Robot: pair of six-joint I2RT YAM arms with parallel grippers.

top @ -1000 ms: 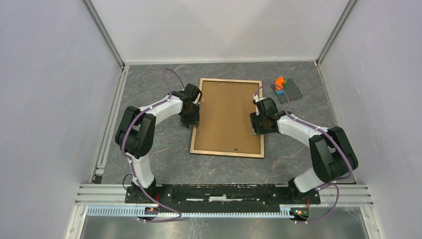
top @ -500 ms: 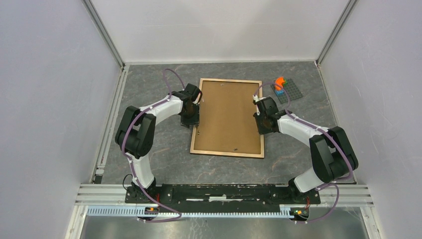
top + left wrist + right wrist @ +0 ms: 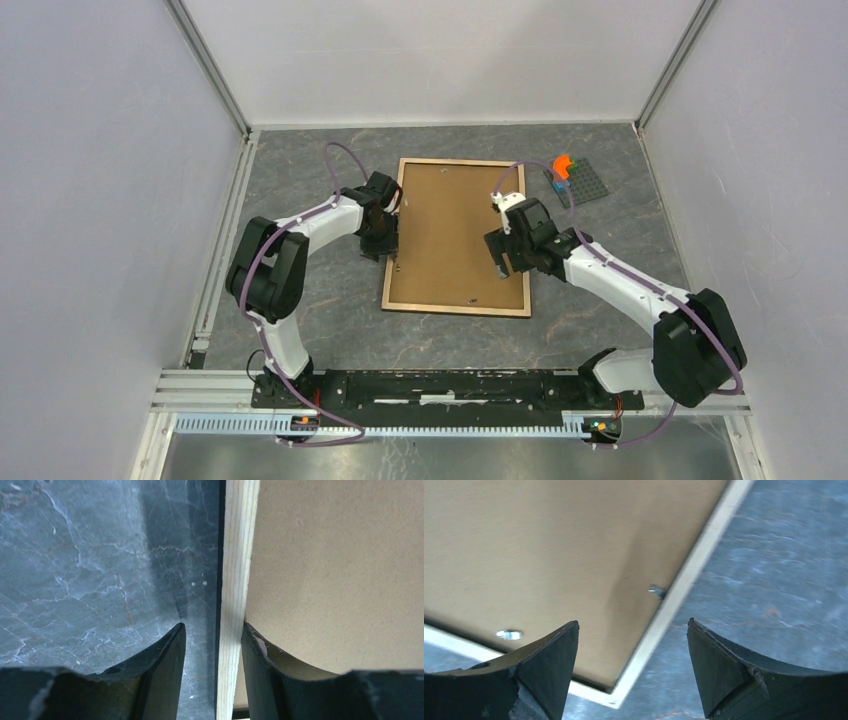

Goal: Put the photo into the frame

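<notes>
The frame point(image 3: 455, 309) lies back side up on the dark marbled table, with a plain brown backing panel point(image 3: 450, 225) filling it. The photo is hidden. My left gripper point(image 3: 388, 248) straddles the frame's left rim point(image 3: 240, 555). In the left wrist view the left gripper point(image 3: 213, 626) stands open: its right finger point(image 3: 260, 670) rests against the rim's inner side, and table shows between the rim and the left finger. My right gripper point(image 3: 503, 262) hovers wide open over the right rim near the front corner. In the right wrist view nothing lies between the right gripper point(image 3: 632, 622) fingers.
A small grey studded plate point(image 3: 585, 183) with an orange piece point(image 3: 562, 165) sits at the back right, beyond the frame. Several small metal tabs point(image 3: 509, 634) point(image 3: 655, 590) stick up from the backing panel's edges. White walls close in on the left, right and back.
My right gripper has risen over the frame's right side, and its jaws have opened wide. The left gripper has hardly moved on the left rim.
</notes>
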